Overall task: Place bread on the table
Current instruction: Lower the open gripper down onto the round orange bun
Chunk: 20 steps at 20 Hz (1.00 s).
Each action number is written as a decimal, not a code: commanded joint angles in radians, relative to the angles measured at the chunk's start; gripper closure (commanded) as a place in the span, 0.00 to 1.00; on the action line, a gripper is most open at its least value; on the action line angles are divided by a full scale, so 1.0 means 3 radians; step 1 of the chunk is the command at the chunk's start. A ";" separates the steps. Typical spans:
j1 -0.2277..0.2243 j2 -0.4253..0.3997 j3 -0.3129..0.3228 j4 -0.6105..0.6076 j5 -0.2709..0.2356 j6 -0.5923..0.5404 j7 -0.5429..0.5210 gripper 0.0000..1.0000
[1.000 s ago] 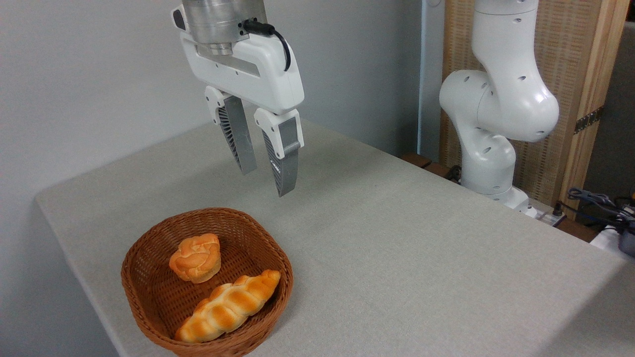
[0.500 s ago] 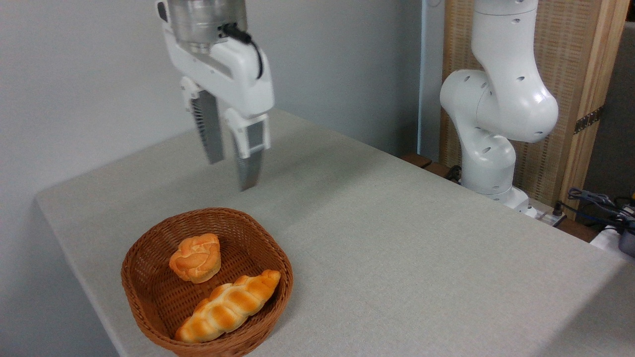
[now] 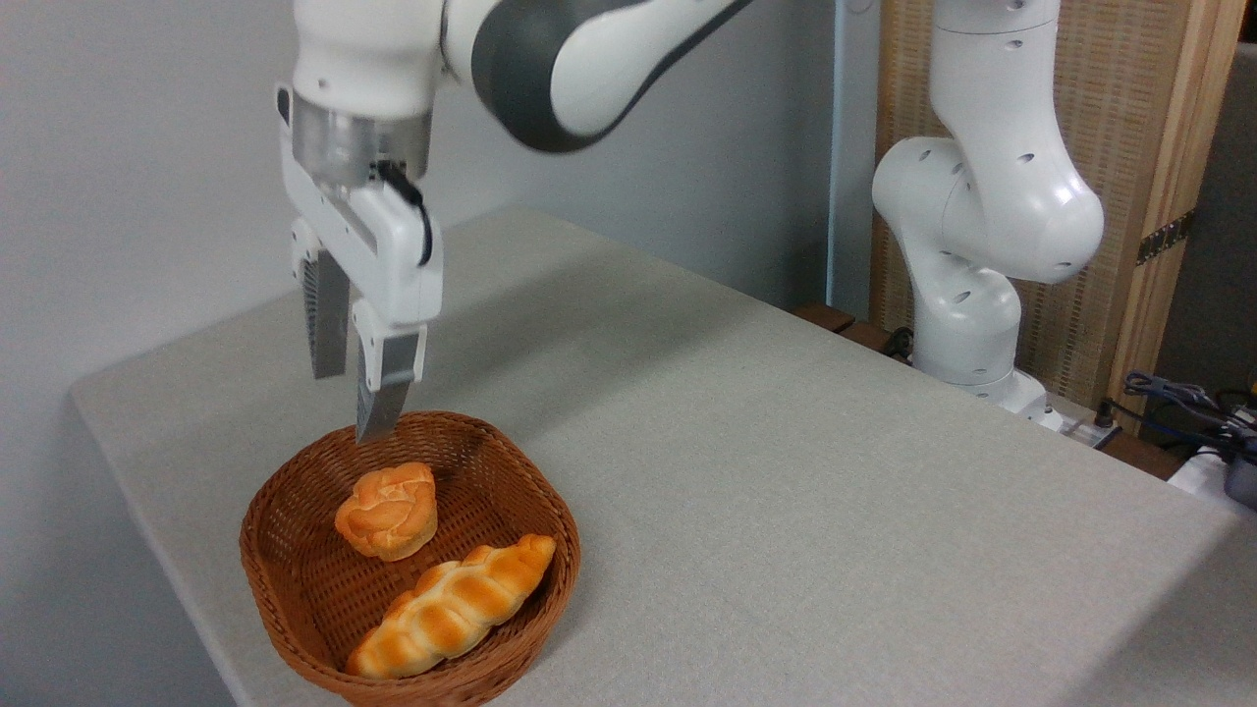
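Claw [image 3: 352, 407] empty, jaws fully open, above bread [image 3: 386, 511] in basket [image 3: 295, 579].

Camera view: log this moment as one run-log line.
phase: approach | end effector: open, empty, above basket rear rim | bread: in basket, untouched | braided loaf: in basket | table: no bread placed yet

Lighting's pretty even and soft here, bright enough all round with nothing blown out. The table [image 3: 786, 471] shows a faint, diffuse shadow running back from the gripper [image 3: 354, 403], so light seems to come from the front and above. The white arm [image 3: 992, 196] has mild sheen, no hard glare. The basket [image 3: 295, 589] is darker inside its near wall, and the bottom right corner of the cloth falls into shade. Focus is sharp, slight grain on the wall, no obvious edge distortion.
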 commanded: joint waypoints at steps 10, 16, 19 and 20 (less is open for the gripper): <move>-0.0023 0.0199 -0.0100 -0.0500 -0.0039 0.0666 0.0757 0.00; -0.0018 0.0301 -0.0100 -0.0505 -0.0034 0.0677 0.1002 0.00; -0.0002 0.0321 -0.0100 -0.0505 -0.0039 0.0677 0.1223 0.00; -0.0002 0.0326 -0.0100 -0.0510 -0.0034 0.0677 0.1223 0.00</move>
